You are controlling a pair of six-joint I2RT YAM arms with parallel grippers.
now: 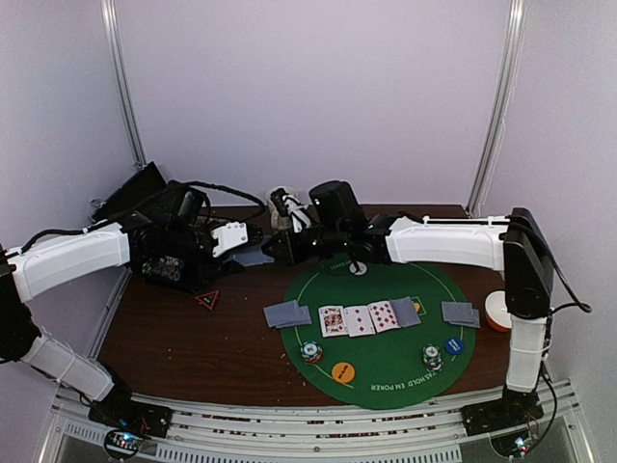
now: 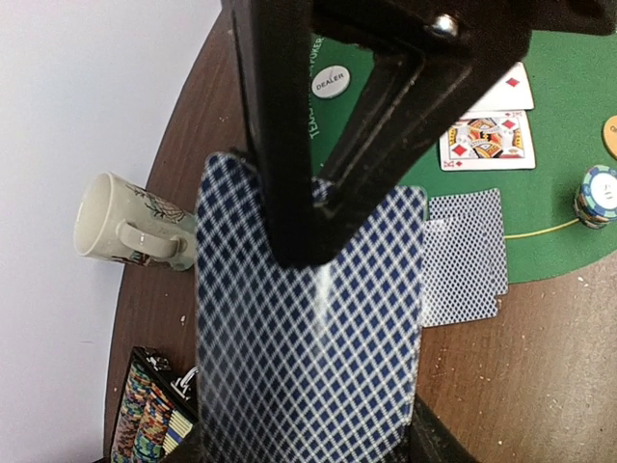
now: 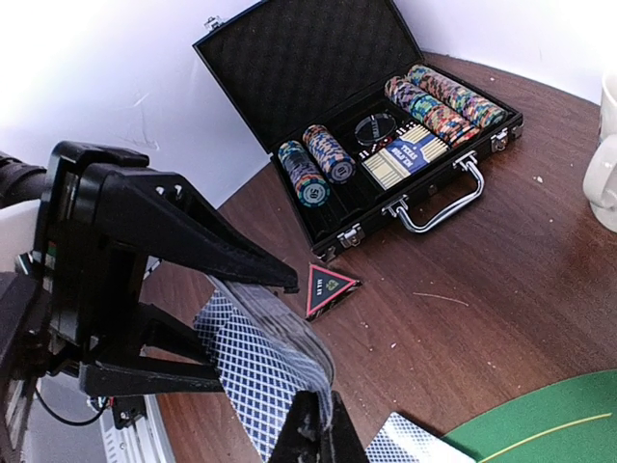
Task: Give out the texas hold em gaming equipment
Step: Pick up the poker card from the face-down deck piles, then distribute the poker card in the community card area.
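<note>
Deck (image 2: 308, 386) prob. hides L hand (image 2: 308, 451) tips.

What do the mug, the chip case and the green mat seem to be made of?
The mug looks like glazed ceramic: cream, glossy, thick-rimmed. The case seems a black hard shell lined with textured foam; its handle shines like metal. The mat is probably felt or similar cloth: flat, matte green, printed lines.

I see open wood tabletop (image 1: 193, 347) left of the green mat (image 1: 386, 371); chip case (image 3: 308, 58) and mug (image 2: 106, 227) block the far side.
</note>
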